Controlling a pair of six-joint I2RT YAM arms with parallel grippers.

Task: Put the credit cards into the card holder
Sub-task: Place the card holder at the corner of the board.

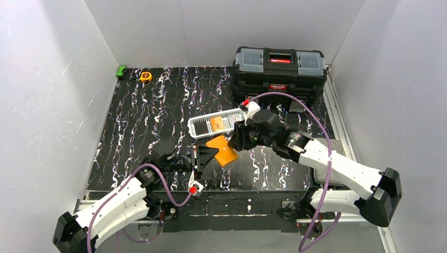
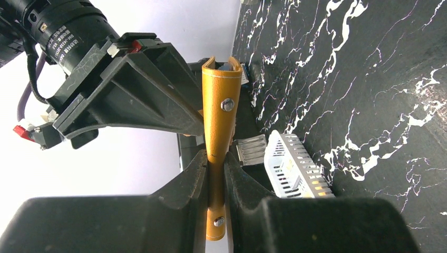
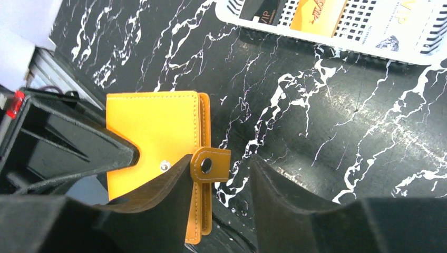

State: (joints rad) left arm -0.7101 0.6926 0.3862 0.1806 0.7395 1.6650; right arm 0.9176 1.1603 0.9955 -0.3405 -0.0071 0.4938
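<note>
Left tool (image 2: 216, 161) clamping card holder (image 2: 221, 105), right tool (image 3: 220, 162) parted around its snap tab (image 3: 211, 165)

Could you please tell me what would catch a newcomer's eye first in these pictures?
The orange card holder stands out first, mid-table, clamped in the left tool, while the right tool hangs open at its snap tab. Just behind it a white basket holds the credit cards, and a black toolbox sits at the far right corner.
</note>
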